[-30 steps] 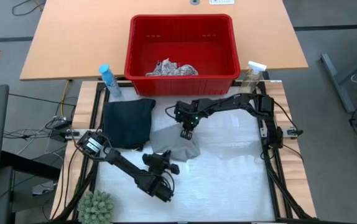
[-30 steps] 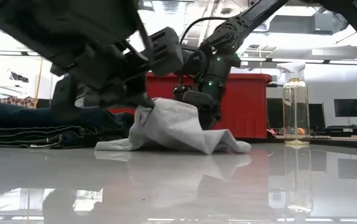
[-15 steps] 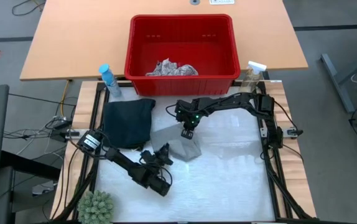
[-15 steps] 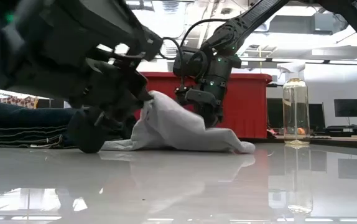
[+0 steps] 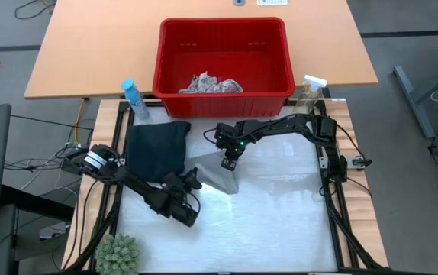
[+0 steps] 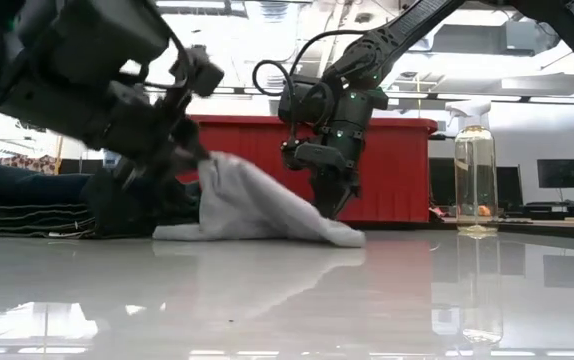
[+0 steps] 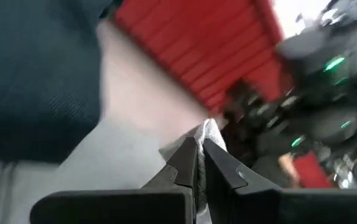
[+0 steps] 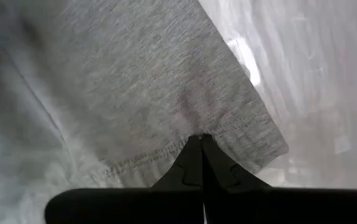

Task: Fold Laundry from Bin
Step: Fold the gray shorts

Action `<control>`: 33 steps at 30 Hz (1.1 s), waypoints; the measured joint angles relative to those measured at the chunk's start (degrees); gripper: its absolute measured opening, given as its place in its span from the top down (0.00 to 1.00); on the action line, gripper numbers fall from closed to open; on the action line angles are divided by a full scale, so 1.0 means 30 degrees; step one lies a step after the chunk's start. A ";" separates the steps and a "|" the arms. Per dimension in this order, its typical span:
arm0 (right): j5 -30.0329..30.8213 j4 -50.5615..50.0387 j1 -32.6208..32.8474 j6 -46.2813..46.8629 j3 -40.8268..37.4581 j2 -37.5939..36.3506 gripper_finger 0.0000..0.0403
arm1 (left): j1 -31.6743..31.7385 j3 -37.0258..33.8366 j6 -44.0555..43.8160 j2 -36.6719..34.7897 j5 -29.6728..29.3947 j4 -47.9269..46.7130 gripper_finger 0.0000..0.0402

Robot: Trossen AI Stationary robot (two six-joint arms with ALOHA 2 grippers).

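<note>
The grey cloth (image 5: pixel 213 174) lies on the white table top (image 5: pixel 280 221), just in front of the red bin (image 5: pixel 223 57) and beside the folded dark trousers (image 5: pixel 158 149).

Left gripper (image 5: pixel 192 180): at the cloth's near-left edge, fingers closed on a pinch of the fabric, as the left wrist view shows (image 7: pixel 198 155). In the low view that edge is lifted off the table at this gripper (image 6: pixel 182 150), and the cloth (image 6: pixel 257 205) slopes down from there.

Right gripper (image 5: pixel 229 162): pointing down onto the cloth's far side, fingers closed. In the right wrist view the tips (image 8: pixel 201 144) meet at the stitched hem of the cloth (image 8: pixel 135 93); whether fabric is pinched between them cannot be told. In the low view it stands over the cloth's low end (image 6: pixel 335 195).

A white cloth with grey print (image 5: pixel 211 84) lies crumpled inside the bin. A blue-capped bottle (image 5: pixel 133 98) stands left of the bin, a clear spray bottle (image 5: pixel 310 92) at its right corner. A small green plant (image 5: pixel 118 253) sits at the table's near-left corner.
</note>
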 joint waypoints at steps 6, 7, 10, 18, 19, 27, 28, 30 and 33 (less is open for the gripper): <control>-0.0022 -0.0230 0.0142 0.0675 0.0007 -0.0007 0.95 | 0.0284 -0.0464 -0.0368 0.0335 0.2644 -0.0547 1.00; -0.0026 -0.0261 0.0167 0.0763 0.0007 -0.0007 0.95 | 0.0316 -0.0461 -0.0232 0.0335 0.2842 -0.0829 1.00; -0.0030 -0.0284 0.0175 0.1058 0.0007 -0.0007 0.96 | 0.0378 -0.0427 0.0012 0.0335 0.3738 -0.1454 1.00; -0.0104 -0.0347 0.0211 0.1594 0.0007 -0.0007 0.89 | 0.0495 -0.0391 -0.0065 0.0349 0.5522 -0.2734 1.00; -0.0106 -0.0386 0.0222 0.1607 0.0004 -0.0033 0.88 | 0.0523 -0.0391 -0.0106 0.0335 0.5767 -0.2783 1.00; 0.1278 -0.0434 -0.0058 0.0665 -0.0258 -0.2641 0.86 | 0.0503 -0.0405 -0.0213 0.0350 0.6282 -0.3140 1.00; 0.1397 -0.0401 -0.0196 0.0485 -0.0233 -0.3149 0.86 | 0.0501 -0.0405 -0.0252 0.0350 0.6260 -0.3135 1.00; 0.1574 -0.0354 -0.0392 0.0249 -0.0100 -0.4082 0.86 | 0.0501 -0.0405 -0.0299 0.0300 0.6125 -0.3050 1.00; 0.1187 -0.0989 -0.0344 -0.0090 -0.0135 -0.4847 0.84 | 0.0409 -0.0217 0.0401 -0.0127 0.5732 -0.2731 1.00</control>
